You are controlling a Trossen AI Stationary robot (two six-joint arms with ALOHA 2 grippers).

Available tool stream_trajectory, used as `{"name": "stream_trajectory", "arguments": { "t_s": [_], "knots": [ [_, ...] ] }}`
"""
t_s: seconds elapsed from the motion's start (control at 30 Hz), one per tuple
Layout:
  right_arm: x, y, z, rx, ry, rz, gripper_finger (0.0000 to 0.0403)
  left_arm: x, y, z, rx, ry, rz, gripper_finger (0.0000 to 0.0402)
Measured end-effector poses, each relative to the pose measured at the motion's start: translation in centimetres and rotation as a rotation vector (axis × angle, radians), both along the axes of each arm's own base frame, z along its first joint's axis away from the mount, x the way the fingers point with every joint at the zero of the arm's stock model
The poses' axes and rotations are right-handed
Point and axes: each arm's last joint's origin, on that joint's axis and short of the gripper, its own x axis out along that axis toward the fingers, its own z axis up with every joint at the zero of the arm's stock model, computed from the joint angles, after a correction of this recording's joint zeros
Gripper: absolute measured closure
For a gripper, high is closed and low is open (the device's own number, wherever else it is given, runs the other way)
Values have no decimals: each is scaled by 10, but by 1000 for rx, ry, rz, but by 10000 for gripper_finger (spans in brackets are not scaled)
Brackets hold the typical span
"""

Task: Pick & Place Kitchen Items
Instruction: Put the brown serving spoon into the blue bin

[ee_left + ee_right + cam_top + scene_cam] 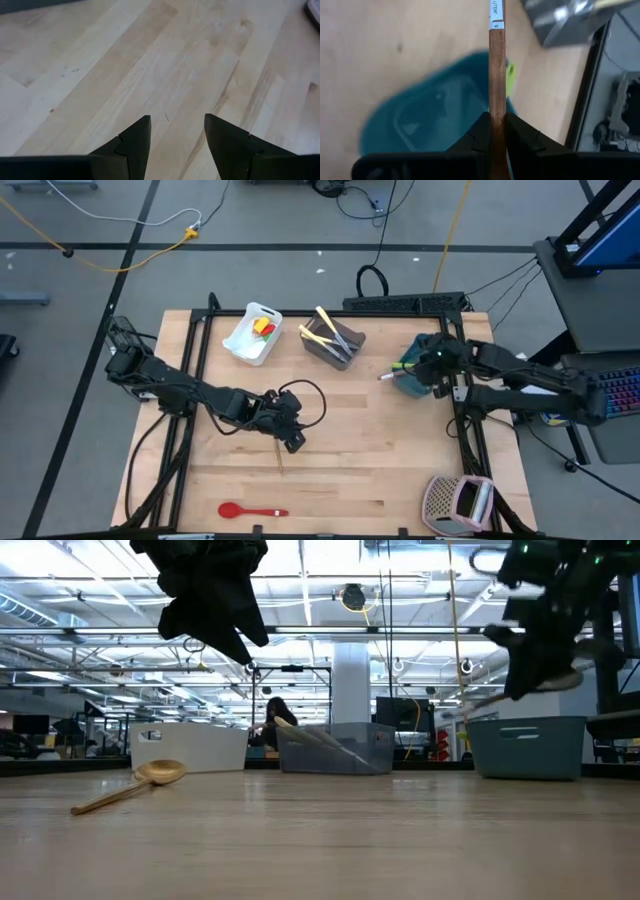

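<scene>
A brown wooden spoon (280,461) (130,785) lies flat on the table, just nearer than my left gripper (290,438) (177,127). That gripper hangs open above bare wood and touches nothing. A red spoon (250,511) rests near the table's near edge. My right gripper (432,368) (496,117) is over the teal tub (412,375) (430,120), shut on a brown-handled utensil (496,60). A lime utensil (510,75) shows inside the teal tub. My right gripper pinches the brown handle (496,95) between its two fingers, which lie along it. The labelled end (496,15) sticks out ahead of the fingertips. The utensil is lifted clear above the teal tub. In the low view its handle (480,700) slants slightly down toward the table's left.
A white tub (252,332) holding red, yellow and green utensils and a grey tub (335,340) holding cream-handled ones stand along the far side. A perforated basket (460,500) sits at the near right corner. Bare wood spans the table's middle and near side.
</scene>
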Motion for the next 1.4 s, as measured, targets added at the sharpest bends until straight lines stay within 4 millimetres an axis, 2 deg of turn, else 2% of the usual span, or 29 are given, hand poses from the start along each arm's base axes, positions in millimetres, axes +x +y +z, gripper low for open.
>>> {"name": "stream_trajectory", "arguments": {
  "t_s": [0.23, 0.47, 0.57, 0.73, 0.87, 1.4],
  "knots": [
    [-9, -14, -31, -3, 42, -69, 370, 0, 0, 0, -1, 0, 0, 211],
    [-11, -18, -67, -28, 15, -85, 360, 0, 0, 0, -17, -2, 16, 211],
    [-14, -19, -76, -77, 42, -115, 359, 0, 0, 0, -19, -3, 18, 211],
    [-13, -23, -74, -151, 40, -186, 357, 0, -1, 0, -20, -2, 17, 211],
    [-10, -26, -69, -170, -43, -235, 356, 0, -1, 0, -20, -2, 16, 211],
    [-7, -27, -66, -153, -109, -279, 355, 0, -1, 0, -21, -3, 18, 211]
  ]
}}
